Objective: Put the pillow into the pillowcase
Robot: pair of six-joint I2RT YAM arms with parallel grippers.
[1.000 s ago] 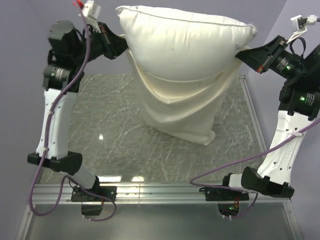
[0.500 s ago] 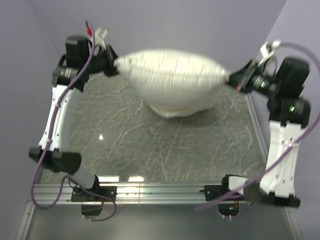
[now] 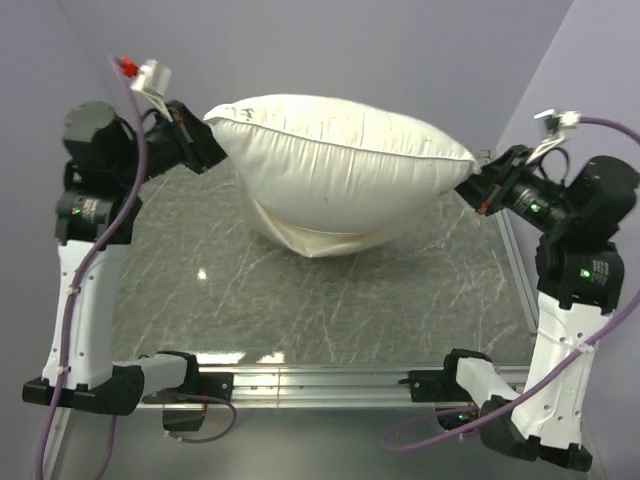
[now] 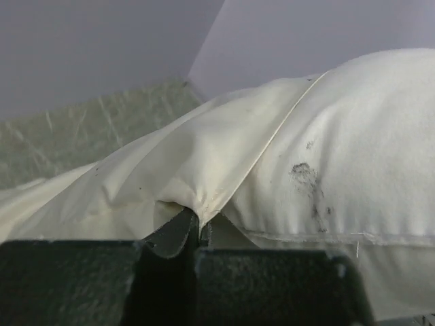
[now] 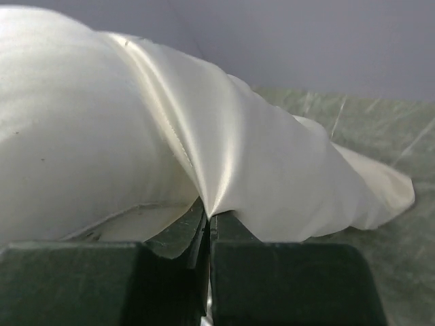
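**Q:** The left claw, at the upper left of the overhead frame: what did it hold?

**A:** Its jaws were pinched together on a fold of the cream pillowcase. In the left wrist view the fabric gathered to a point between the fingertips, with the white pillow bulging just beside it at the right of the frame.

**Q:** And the right claw?

**A:** It was likewise clamped on the pillowcase. The right wrist view showed shiny cream cloth drawn into the closed jaws at lower centre. Whether a corner of the pillow was caught in either pinch could not be told from these views.

**Q:** Where did the task's things lie?

**A:** The pillow hung across the upper middle of the overhead frame, slung between the two claws above the table. The pillowcase sagged in a bunch beneath it, at centre frame.

**Q:** Which step was in hand?

**A:** By judgement, working the pillow down into the sack. The mouth was held at both ends, yet most of the white bulk showed outside the cream cloth, so insertion looked only partly done.

**Q:** What did the next move call for?

**A:** Both pinches released and then taken afresh, with the mouth stretched wide. The whole would then be lifted and shaken so that the pillow's own weight carried it down. A slipped grip on either side would probably let the mouth collapse and spill the pillow onto the table.
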